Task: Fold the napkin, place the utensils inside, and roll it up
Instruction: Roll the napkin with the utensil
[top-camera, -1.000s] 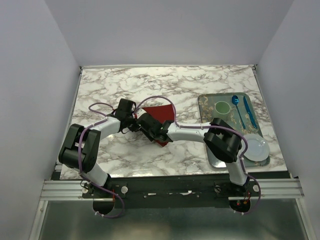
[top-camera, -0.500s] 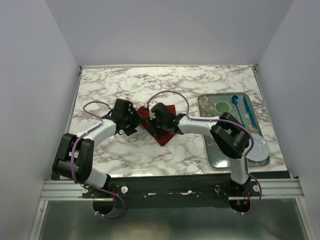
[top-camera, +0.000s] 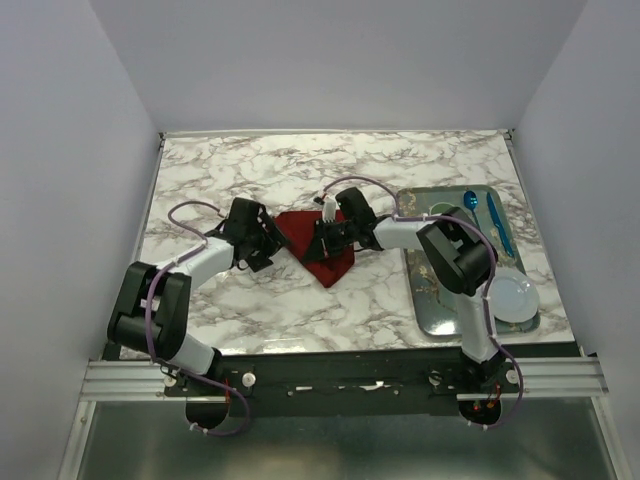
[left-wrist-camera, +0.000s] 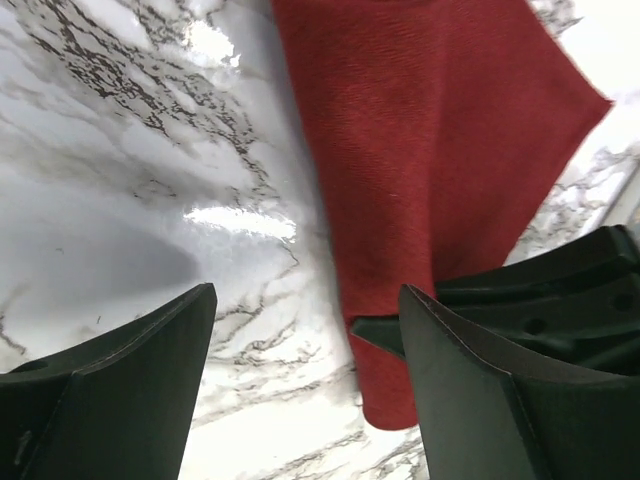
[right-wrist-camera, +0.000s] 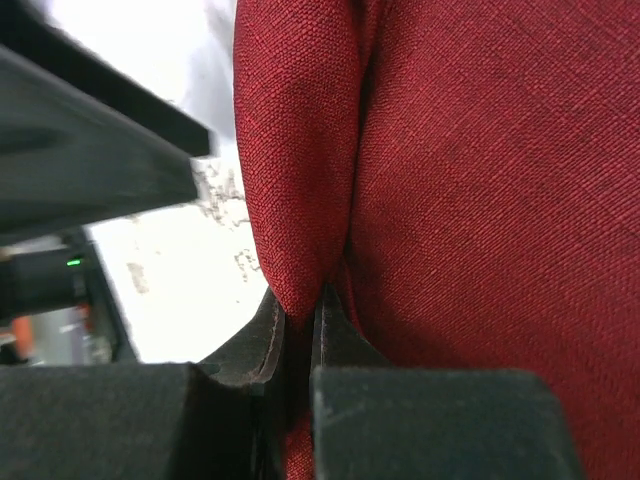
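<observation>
The dark red napkin (top-camera: 318, 255) lies on the marble table (top-camera: 240, 170) as a folded shape with its point toward the near edge. My right gripper (top-camera: 323, 238) is low over its middle. In the right wrist view the right gripper (right-wrist-camera: 300, 300) is shut on a pinched fold of the napkin (right-wrist-camera: 480, 200). My left gripper (top-camera: 268, 240) sits just left of the cloth. It stands open (left-wrist-camera: 305, 300) over bare marble, with the napkin's edge (left-wrist-camera: 420, 150) beside its right finger. The utensils are in view on the tray.
A patterned metal tray (top-camera: 432, 300) stands at the right, carrying a blue spoon (top-camera: 473, 208), a second blue piece (top-camera: 498, 224) and a green disc (top-camera: 444, 213). A pale round plate (top-camera: 512, 297) rests at the tray's near right corner.
My right gripper has shut on the napkin. My left gripper has opened and let go, staying left of the cloth.
</observation>
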